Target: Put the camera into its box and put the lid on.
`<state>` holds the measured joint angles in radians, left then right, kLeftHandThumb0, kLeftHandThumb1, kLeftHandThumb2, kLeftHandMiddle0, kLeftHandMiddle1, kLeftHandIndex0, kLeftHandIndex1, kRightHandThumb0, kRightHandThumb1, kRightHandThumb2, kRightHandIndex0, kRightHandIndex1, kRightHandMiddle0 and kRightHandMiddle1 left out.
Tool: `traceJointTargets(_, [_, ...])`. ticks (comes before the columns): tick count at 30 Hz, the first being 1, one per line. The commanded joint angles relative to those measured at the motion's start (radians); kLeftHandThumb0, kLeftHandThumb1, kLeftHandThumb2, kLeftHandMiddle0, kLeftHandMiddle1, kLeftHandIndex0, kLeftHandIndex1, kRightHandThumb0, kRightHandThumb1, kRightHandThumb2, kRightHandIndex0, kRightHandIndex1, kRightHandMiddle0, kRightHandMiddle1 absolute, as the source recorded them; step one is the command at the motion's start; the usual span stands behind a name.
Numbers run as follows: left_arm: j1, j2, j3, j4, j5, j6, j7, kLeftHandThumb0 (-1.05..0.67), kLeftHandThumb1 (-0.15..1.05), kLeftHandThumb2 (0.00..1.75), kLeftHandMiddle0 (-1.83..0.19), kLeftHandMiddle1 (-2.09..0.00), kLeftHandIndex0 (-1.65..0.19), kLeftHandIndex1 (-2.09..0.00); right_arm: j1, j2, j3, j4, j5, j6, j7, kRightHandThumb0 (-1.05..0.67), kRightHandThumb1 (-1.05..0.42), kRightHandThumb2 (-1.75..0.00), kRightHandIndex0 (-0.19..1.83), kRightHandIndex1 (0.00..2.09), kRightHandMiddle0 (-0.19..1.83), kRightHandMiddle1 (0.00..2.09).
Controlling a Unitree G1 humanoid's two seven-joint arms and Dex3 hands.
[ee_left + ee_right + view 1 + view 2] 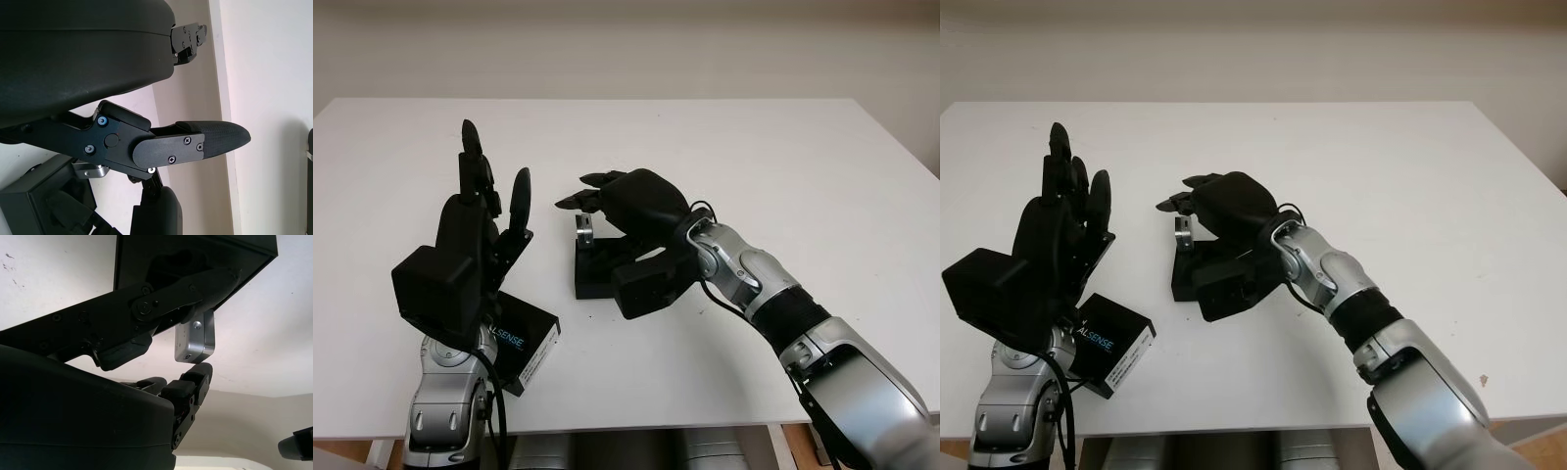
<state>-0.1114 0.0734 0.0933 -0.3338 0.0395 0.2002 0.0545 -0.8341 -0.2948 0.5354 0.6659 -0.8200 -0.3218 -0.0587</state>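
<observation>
Matte white table [783,157], right hand [631,201] fingers open near boxy silver camera [194,342], left hand [480,220] open, raised.

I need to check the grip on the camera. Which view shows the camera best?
The right wrist view: the silver camera is close, not yet pinched by the right hand's fingers over the box. The eye views show a small sliver.
</observation>
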Motion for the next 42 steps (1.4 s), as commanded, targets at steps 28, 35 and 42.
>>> traceJointTargets(28, [0.007, 0.002, -0.012, -0.008, 0.017, 0.0, 0.004, -0.75, 1.05, 0.54, 0.19, 0.0, 0.19, 0.0, -0.078, 0.091, 0.001, 0.19, 0.052, 0.034, -0.078, -0.72, -1.02, -0.05, 0.45, 0.15, 0.48, 0.55])
traceJointTargets(35, [0.002, -0.004, -0.004, -0.006, 0.002, -0.005, -0.001, -0.75, 1.05, 0.52, 0.19, 0.0, 0.19, 0.0, -0.08, 0.092, 0.016, 0.2, 0.039, 0.022, -0.117, -0.67, -1.01, -0.05, 0.31, 0.68, 0.47, 0.97])
traceJointTargets(42, [-0.001, 0.0, -0.007, -0.008, 0.009, 0.0, -0.001, -0.76, 1.05, 0.52, 0.19, 0.0, 0.19, 0.0, -0.093, 0.076, 0.051, 0.216, -0.016, 0.004, -0.203, -0.59, -1.0, -0.05, 0.23, 1.01, 0.62, 1.11])
